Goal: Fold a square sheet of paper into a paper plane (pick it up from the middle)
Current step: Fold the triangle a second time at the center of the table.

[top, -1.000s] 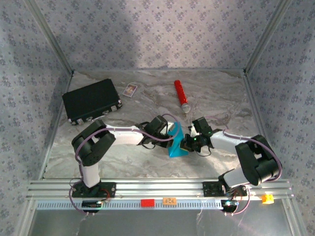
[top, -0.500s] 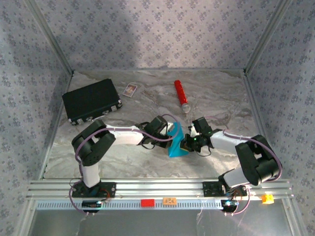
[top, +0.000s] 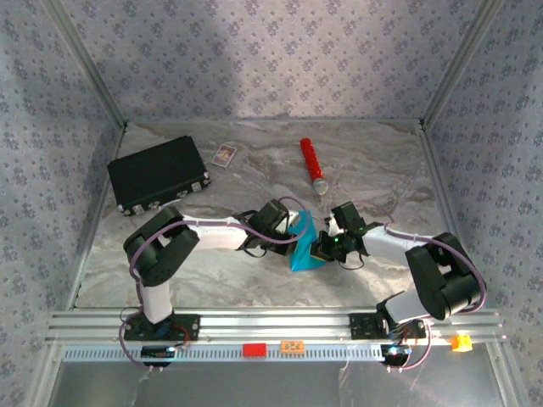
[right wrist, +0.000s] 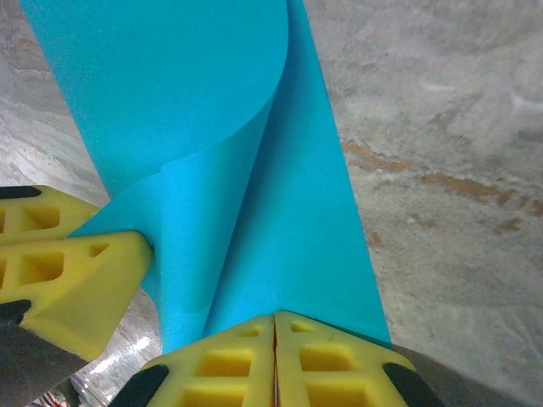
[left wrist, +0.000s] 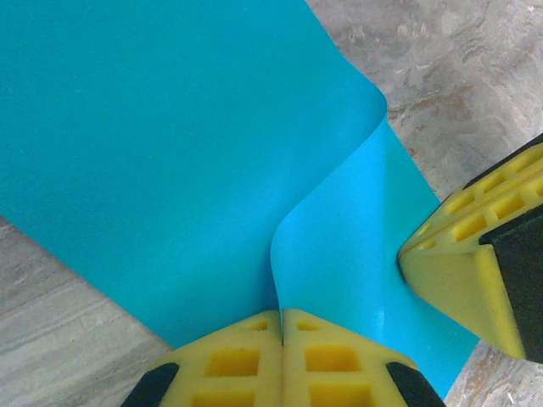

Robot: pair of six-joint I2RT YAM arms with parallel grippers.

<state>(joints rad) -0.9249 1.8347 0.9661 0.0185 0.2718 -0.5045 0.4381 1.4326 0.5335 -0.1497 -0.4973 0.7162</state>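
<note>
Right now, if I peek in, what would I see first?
The bright blue sheet of paper, curled in the middle of the table. The left gripper and right gripper each pinch it shut. Farther back lie a red cylinder and a black case.

Grey-blue walls [top: 271, 59] with a small repeating floral print close in three sides. The tabletop [top: 390, 161] is grey and marbled, softly lit, with slim aluminium posts [top: 86, 64] rising at the back corners.

We noted left arm [top: 212, 231] and right arm [top: 394, 242] reaching inward; left gripper [left wrist: 282, 320] and right gripper [right wrist: 274, 320] sat close, each clamped on paper [left wrist: 170, 127].
</note>
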